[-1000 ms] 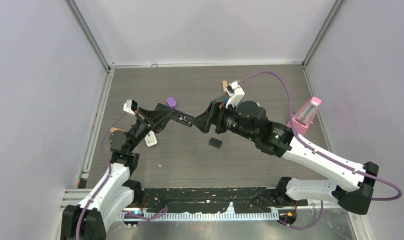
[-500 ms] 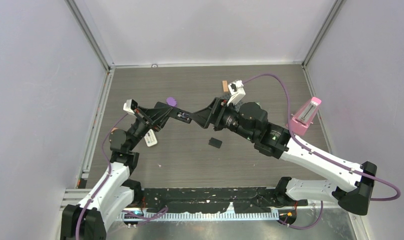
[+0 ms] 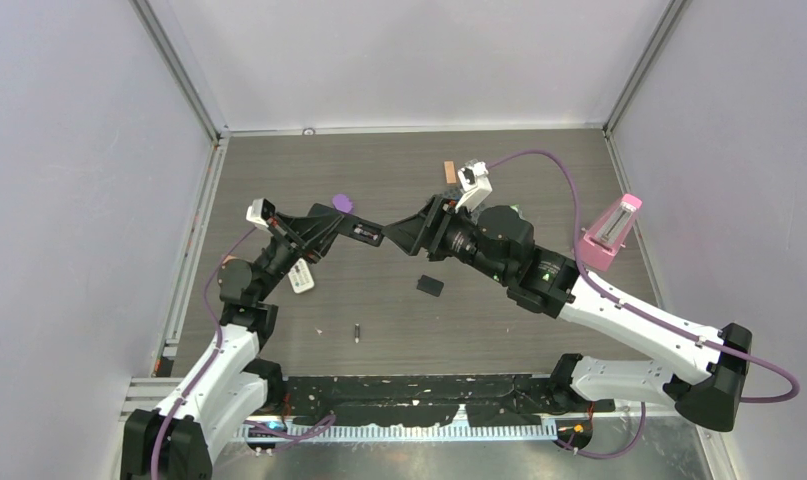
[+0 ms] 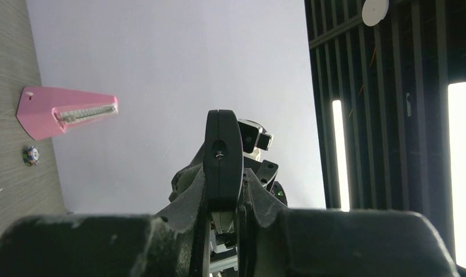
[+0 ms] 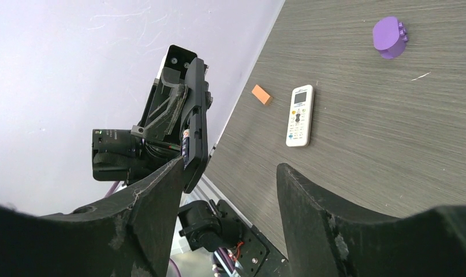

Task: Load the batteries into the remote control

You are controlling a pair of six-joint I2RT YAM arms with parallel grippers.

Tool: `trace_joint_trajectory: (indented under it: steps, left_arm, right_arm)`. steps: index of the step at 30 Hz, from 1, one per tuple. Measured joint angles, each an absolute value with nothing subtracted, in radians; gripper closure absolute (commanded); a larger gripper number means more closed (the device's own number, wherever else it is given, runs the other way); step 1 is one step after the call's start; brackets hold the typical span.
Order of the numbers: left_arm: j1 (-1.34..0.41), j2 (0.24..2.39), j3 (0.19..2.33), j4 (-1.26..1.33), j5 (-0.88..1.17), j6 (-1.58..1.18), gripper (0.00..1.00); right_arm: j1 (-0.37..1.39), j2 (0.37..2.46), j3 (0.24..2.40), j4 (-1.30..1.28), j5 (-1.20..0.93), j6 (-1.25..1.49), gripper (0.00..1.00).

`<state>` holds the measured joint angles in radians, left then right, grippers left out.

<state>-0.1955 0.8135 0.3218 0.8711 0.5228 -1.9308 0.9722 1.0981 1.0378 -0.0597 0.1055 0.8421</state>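
Observation:
My left gripper [image 3: 344,232] is shut on a black remote control [image 3: 367,234] and holds it raised above the table, its free end pointing right. In the left wrist view the remote [image 4: 223,156] stands edge-on between my fingers. My right gripper [image 3: 397,235] sits just off that free end, open, with nothing between its fingers. In the right wrist view the remote [image 5: 193,124] is beside my left finger, outside the gap of the right gripper [image 5: 230,170]. A coloured cell [image 5: 186,145] shows in its open back. One dark battery [image 3: 357,332] lies on the table near the front.
A small black cover [image 3: 430,285] lies on the table below the grippers. A white remote [image 3: 300,278] lies under my left arm. A purple piece [image 3: 343,204], an orange block [image 3: 449,171] and a pink metronome [image 3: 611,232] stand further back and right.
A dark battery now lies on the table near the front, where none showed before. My right gripper has shifted slightly left toward the remote's end and its jaws have narrowed.

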Motion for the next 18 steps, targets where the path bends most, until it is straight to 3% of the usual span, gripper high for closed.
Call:
trace_joint_trajectory:
  steps: [10, 18]
  left_arm:
    - [-0.181, 0.813, 0.322, 0.735, 0.516, -1.74, 1.0]
    - [-0.155, 0.815, 0.394, 0.265, 0.456, -1.338, 1.0]
  right_arm:
    - [0.971, 1.126, 1.07, -0.142, 0.102, 0.76, 0.27]
    - [0.969, 1.246, 1.103, -0.313, 0.103, 0.628, 0.28]
